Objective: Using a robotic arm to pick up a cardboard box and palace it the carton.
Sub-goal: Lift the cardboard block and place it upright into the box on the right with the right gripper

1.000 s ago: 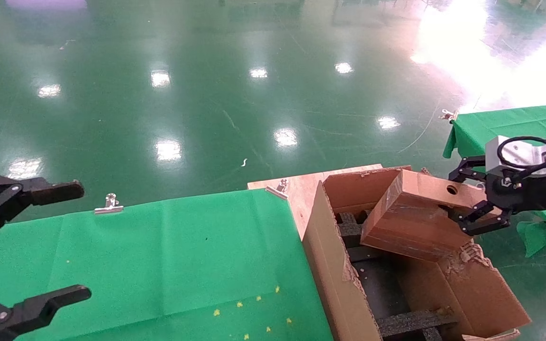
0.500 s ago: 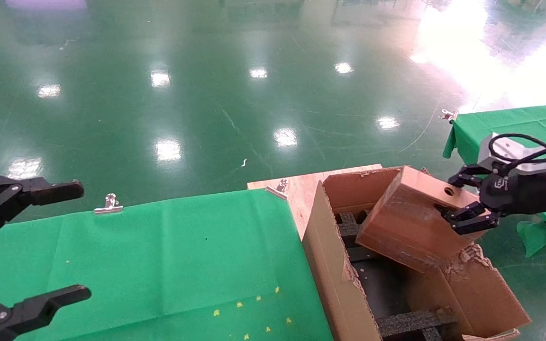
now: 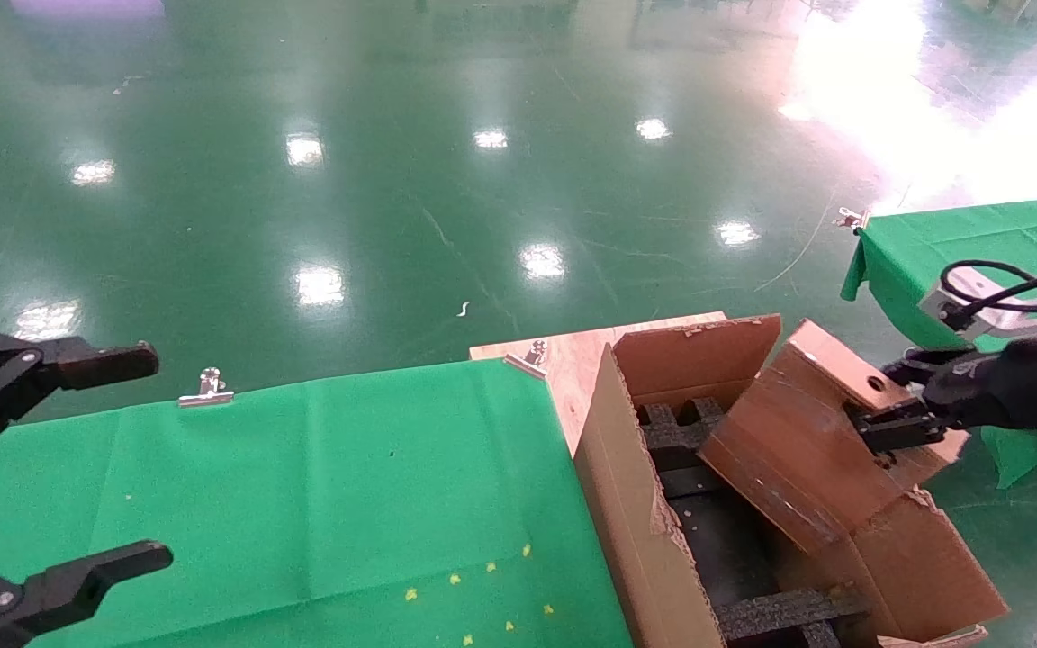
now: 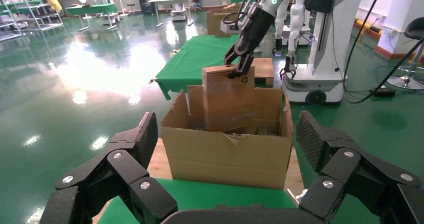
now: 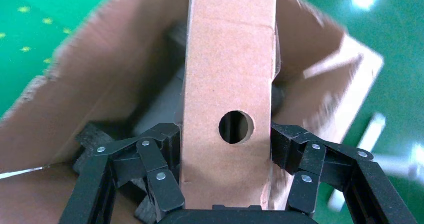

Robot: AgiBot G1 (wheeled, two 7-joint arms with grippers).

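My right gripper (image 3: 888, 400) is shut on the small brown cardboard box (image 3: 807, 441), clamping its end near the round hole. The box hangs steeply tilted, its lower end inside the large ragged carton (image 3: 635, 504), above the black foam inserts (image 3: 780, 612). In the right wrist view the fingers (image 5: 165, 144) press both sides of the box (image 5: 227, 74), with the carton wall (image 5: 100, 84) behind. The left wrist view shows the box (image 4: 227, 102) sticking up out of the carton (image 4: 227, 154). My left gripper (image 3: 59, 468) is open and empty at the far left.
A green-clothed table (image 3: 302, 486) lies left of the carton, held by metal clips (image 3: 206, 389). A bare wooden board corner (image 3: 572, 351) meets the carton's back. A second green table (image 3: 978, 229) stands at the right, behind my right arm. Glossy green floor lies beyond.
My right gripper has swung right and turned the box steeper, so its lower end has dropped deeper into the carton. The left arm has not moved.
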